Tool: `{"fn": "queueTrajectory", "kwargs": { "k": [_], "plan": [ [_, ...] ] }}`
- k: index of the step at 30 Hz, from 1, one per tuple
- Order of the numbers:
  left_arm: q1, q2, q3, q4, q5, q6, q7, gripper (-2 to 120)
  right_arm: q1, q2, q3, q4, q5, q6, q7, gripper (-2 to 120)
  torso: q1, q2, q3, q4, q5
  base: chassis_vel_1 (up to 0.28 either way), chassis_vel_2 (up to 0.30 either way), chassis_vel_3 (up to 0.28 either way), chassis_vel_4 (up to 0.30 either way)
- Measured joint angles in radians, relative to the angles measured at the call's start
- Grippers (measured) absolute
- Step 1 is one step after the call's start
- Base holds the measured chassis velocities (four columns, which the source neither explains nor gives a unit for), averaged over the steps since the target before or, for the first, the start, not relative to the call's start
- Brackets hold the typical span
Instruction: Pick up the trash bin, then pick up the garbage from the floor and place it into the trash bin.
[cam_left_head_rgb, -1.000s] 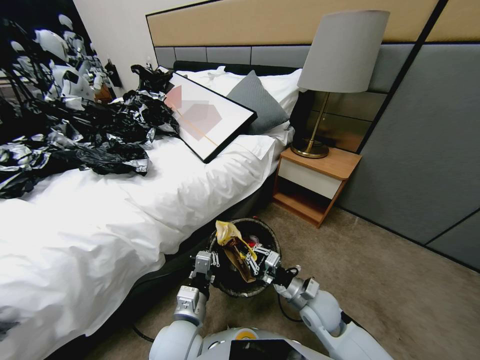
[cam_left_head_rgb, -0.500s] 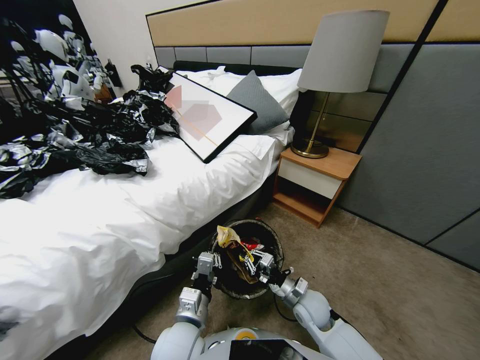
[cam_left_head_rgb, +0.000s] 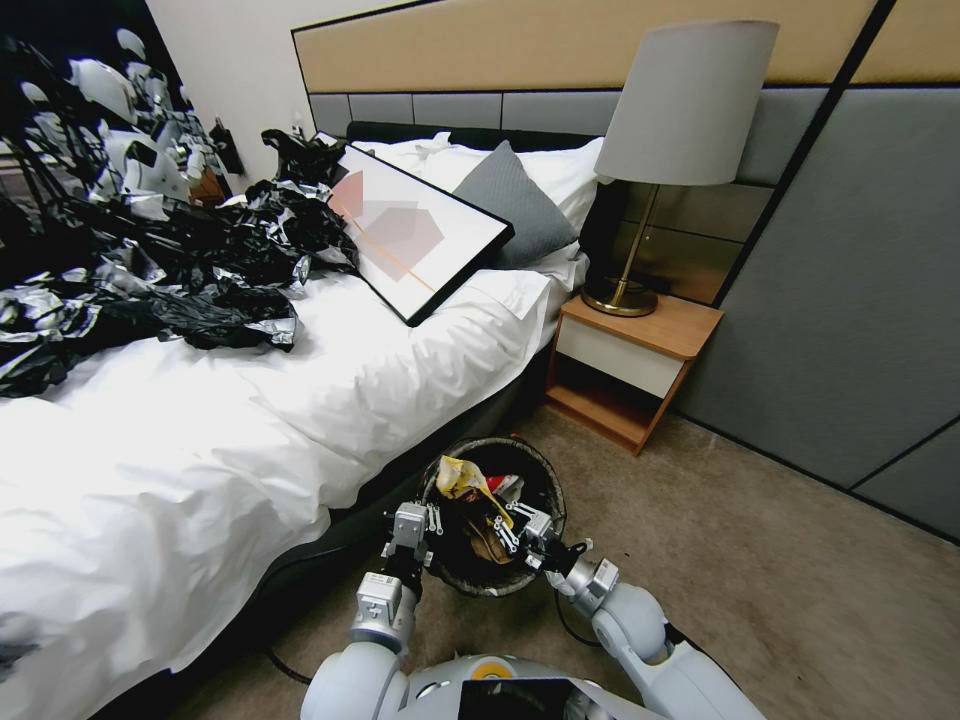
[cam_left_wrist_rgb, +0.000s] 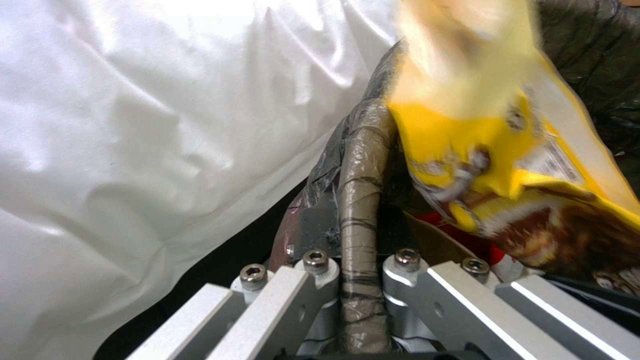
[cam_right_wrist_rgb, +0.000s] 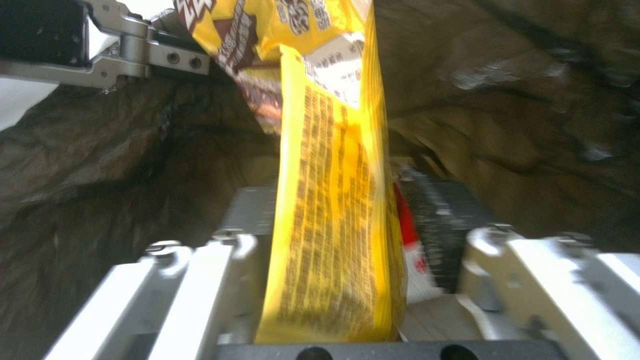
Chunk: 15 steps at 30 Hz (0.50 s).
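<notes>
the left end effector (cam_left_head_rgb: 412, 524) stayed clamped on the trash bin (cam_left_head_rgb: 545, 480) rim beside the bed (cam_left_head_rgb: 250, 420). the right end effector (cam_left_head_rgb: 522, 531), jaws spread around a yellow wrapper (cam_left_head_rgb: 462, 478), had dipped further in, the drop nearly done.

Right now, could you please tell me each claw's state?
Left claw: shut on the trash bin rim.
Right claw: open around a yellow wrapper.

- One trash bin (cam_left_head_rgb: 545, 480)
- One yellow snack wrapper (cam_left_head_rgb: 462, 476)
- Two grippers: left gripper (cam_left_head_rgb: 432, 520), right gripper (cam_left_head_rgb: 508, 525)
- One lamp (cam_left_head_rgb: 680, 110)
- One nightstand (cam_left_head_rgb: 640, 345)
- One framed picture (cam_left_head_rgb: 415, 235)
- One grey pillow (cam_left_head_rgb: 515, 200)
</notes>
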Motion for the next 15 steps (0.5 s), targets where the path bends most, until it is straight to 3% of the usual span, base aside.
{"fn": "queueTrajectory", "kwargs": {
  "k": [11,15],
  "plan": [
    [-0.001,-0.001,0.0,0.0,-0.002,0.002,0.0,0,-0.003,0.0,0.006,-0.003,-0.006,0.003,-0.007,95,0.0,0.0,0.0,0.0,0.0,0.0,0.0,0.0,0.0],
    [-0.003,-0.001,0.0,0.001,-0.002,0.004,-0.001,0,-0.006,0.001,0.008,-0.003,-0.008,0.004,-0.012,100,0.0,0.0,0.0,0.0,0.0,0.0,0.0,0.0,0.0]
  ]
}}
